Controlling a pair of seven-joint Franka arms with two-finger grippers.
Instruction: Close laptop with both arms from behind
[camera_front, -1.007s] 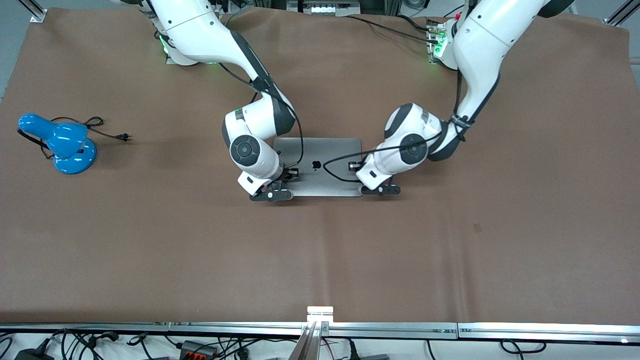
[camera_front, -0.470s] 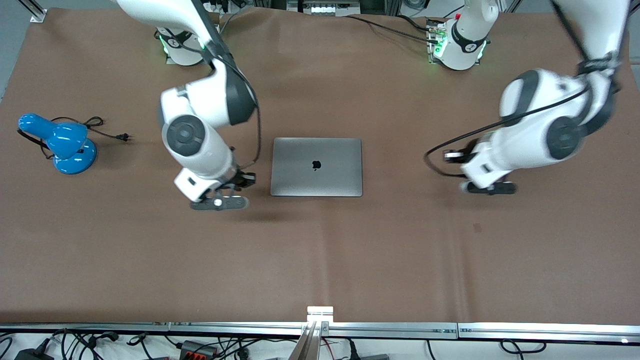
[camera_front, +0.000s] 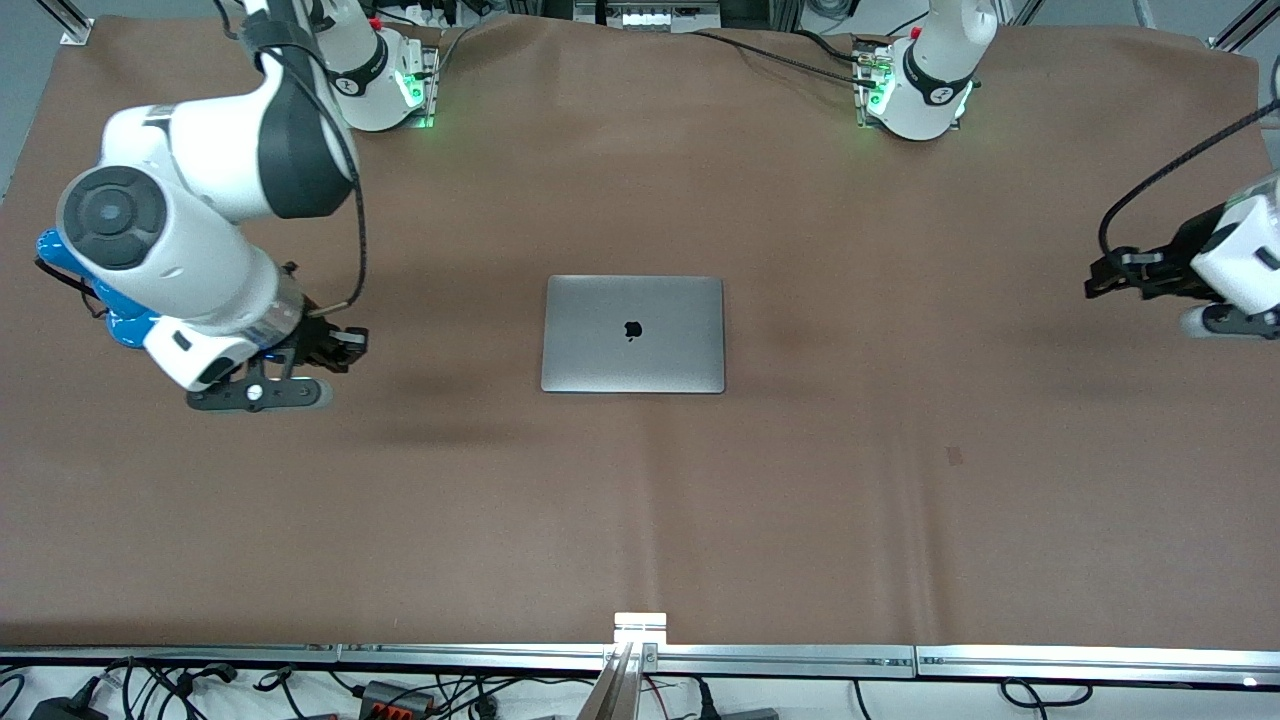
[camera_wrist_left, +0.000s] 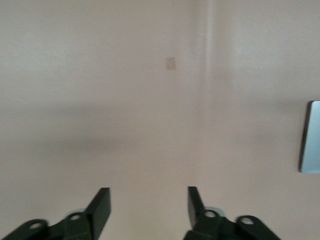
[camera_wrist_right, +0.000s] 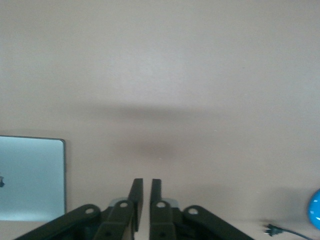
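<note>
Right gripper (camera_front: 262, 392), fingers nearly together and holding nothing, hangs over bare table at the laptop's 9 o'clock, beside the blue lamp (camera_front: 120, 320). Left gripper (camera_wrist_left: 148, 209), fingers set wide and holding nothing, hangs over bare table at the laptop's 3 o'clock. Laptop (camera_front: 634, 334) lies shut, lid logo up, mid-table, well apart from both.

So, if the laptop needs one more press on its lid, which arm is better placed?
The right. The laptop lies closed. The right gripper, shut, hangs over the cloth toward the blue lamp; the left gripper, open, hangs over the table's other end.
</note>
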